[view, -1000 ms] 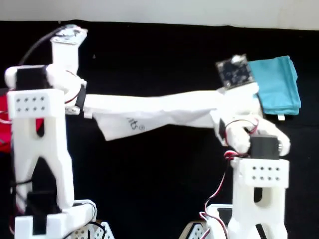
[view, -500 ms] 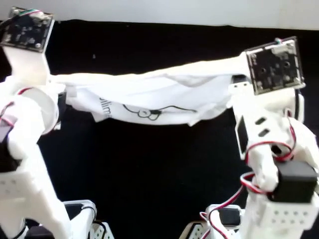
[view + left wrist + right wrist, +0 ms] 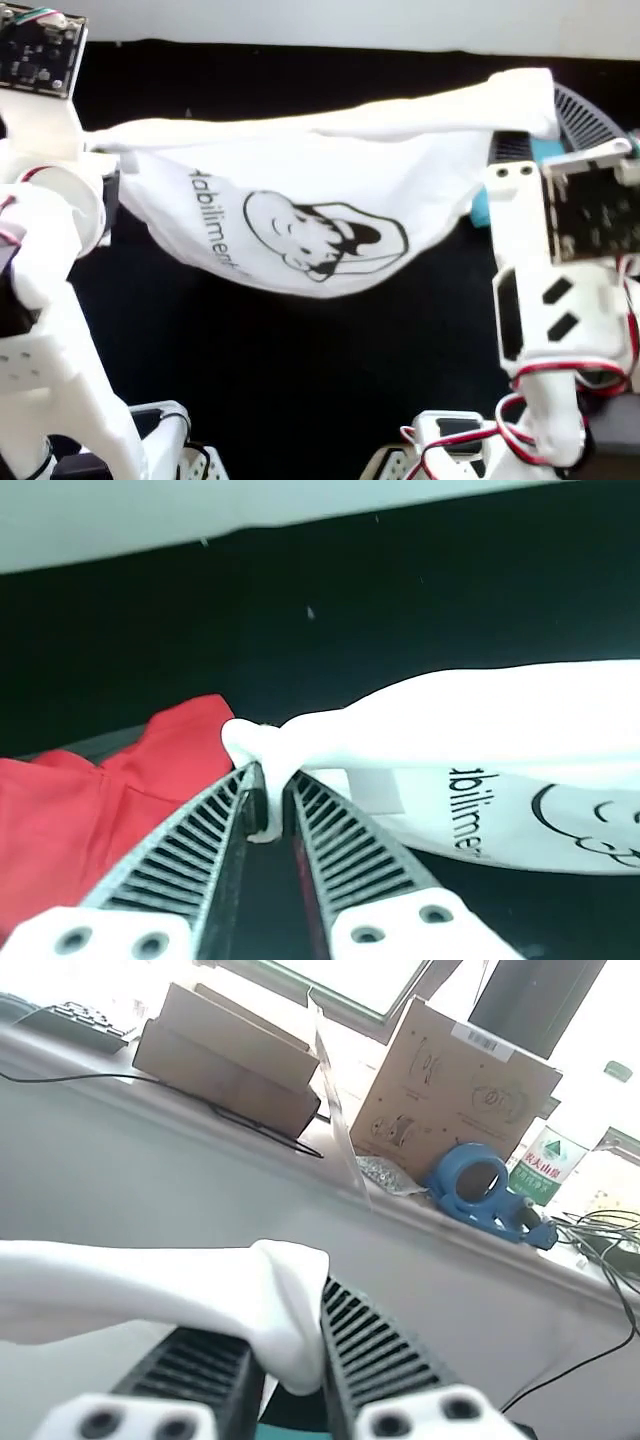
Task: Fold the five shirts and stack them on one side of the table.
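With the left gripper (image 3: pixel 270 780) and right gripper (image 3: pixel 295 1335) each clamped on an upper corner, the white cotton shirt with a printed face (image 3: pixel 300 230) has risen from a bunched band into an open sheet hanging above the black table (image 3: pixel 300 400), ready for laying flat and folding.

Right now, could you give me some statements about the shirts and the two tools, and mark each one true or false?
1. The white shirt hangs stretched between the two tools. True.
2. The left tool is open. False: it is shut on the white shirt's edge.
3. A red shirt lies near the left tool. True.
4. The white shirt is plain. False: it bears a drawing and lettering.
5. The right tool holds nothing. False: it is shut on the white shirt.
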You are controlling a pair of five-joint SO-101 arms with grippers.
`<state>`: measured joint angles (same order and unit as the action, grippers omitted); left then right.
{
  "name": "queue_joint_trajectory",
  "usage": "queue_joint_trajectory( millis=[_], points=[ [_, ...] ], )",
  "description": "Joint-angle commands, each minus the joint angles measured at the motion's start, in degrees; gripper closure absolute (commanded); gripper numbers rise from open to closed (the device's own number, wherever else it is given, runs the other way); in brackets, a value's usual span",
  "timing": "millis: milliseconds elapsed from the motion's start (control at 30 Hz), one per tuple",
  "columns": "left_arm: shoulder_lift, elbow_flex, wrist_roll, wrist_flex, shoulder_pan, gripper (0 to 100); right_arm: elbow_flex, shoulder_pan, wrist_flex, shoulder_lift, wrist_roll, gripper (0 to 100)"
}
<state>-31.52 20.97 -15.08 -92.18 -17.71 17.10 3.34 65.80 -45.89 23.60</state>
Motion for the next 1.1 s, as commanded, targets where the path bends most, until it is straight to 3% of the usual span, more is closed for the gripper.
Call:
queue_joint_trajectory(
  millis=[0, 300, 700, 1067],
  points=[
    [-0.3, 6.0, 0.3, 1.1, -1.5, 99, 3.0, -0.8, -2.7, 0.2, 0.6, 99.3],
    [0.1, 14.1, 0.1, 0.6, -1.4, 99, 3.1, -0.8, -7.2, 0.2, 0.6, 99.3],
    [-0.4, 5.7, 0.1, -8.1, -1.6, 99, 3.2, -0.8, -0.2, -6.5, 0.6, 99.3],
    [-15.6, 3.7, 0.1, -8.1, -1.5, 99, 2.9, -0.8, 4.6, -16.4, 0.6, 99.3]
  ],
)
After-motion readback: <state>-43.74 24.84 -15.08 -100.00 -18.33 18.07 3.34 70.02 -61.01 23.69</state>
